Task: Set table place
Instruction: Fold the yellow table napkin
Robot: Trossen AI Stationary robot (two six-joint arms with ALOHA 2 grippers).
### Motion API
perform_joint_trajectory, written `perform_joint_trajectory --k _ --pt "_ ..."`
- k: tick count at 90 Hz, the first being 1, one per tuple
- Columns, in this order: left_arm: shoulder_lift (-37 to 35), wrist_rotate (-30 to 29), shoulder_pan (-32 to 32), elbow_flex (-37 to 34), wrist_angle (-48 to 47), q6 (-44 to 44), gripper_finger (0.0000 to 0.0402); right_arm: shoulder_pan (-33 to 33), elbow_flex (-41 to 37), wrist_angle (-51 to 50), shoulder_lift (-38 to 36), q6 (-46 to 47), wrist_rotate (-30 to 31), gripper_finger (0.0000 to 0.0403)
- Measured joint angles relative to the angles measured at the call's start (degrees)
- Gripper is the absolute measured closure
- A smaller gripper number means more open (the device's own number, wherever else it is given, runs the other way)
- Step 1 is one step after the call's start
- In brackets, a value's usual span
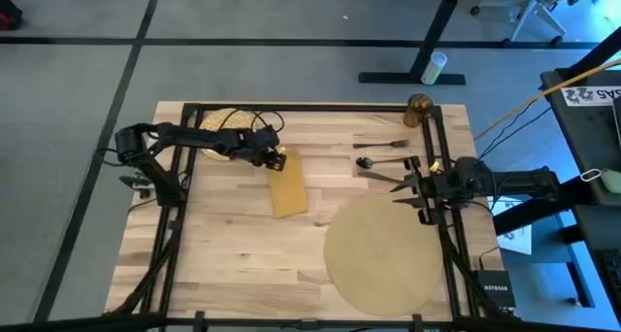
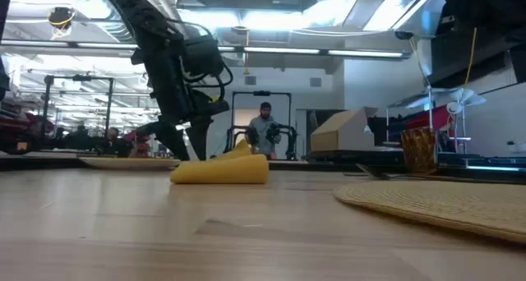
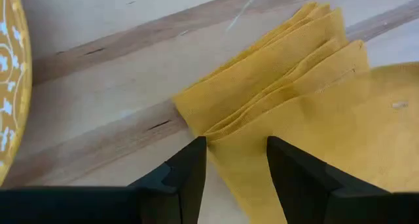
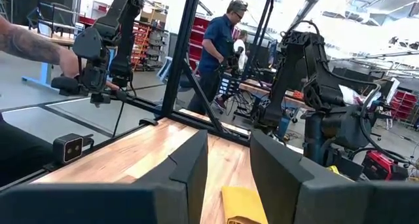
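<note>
The mustard napkin lies folded on the table, its far end a little raised in the low view. My left gripper stands open over the napkin's far end, beside the speckled plate. The round tan placemat lies at the near right. Fork, spoon and knife lie beyond it, and the amber glass stands at the far right. My right gripper is open by the knife, with nothing between its fingers. My left gripper comes at the napkin's far edge slanting down from the table's left. One finger stands over the cloth, the other over bare wood. I cannot tell whether they touch the napkin, which lies on the table with its folded layers fanned out.
Black metal rails frame the tabletop. Bare wood lies at the near left and between napkin and placemat. People stand in the room beyond the table.
</note>
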Motion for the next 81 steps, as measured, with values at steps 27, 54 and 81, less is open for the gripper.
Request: perform_joint_trajectory --k 27,54,81 --pt "0.0 0.0 0.0 0.0 1.6 -0.8 0.0256 0.0 0.0 0.0 0.0 0.0 0.0 0.0303" --pt "0.4 0.0 0.4 0.0 1.9 0.9 0.0266 0.0 0.0 0.0 0.0 0.0 0.0 0.0303" --pt "4.0 0.7 0.2 0.1 4.7 4.1 0.0351 0.0 0.0 -0.3 0.0 0.0 0.0 0.0303"
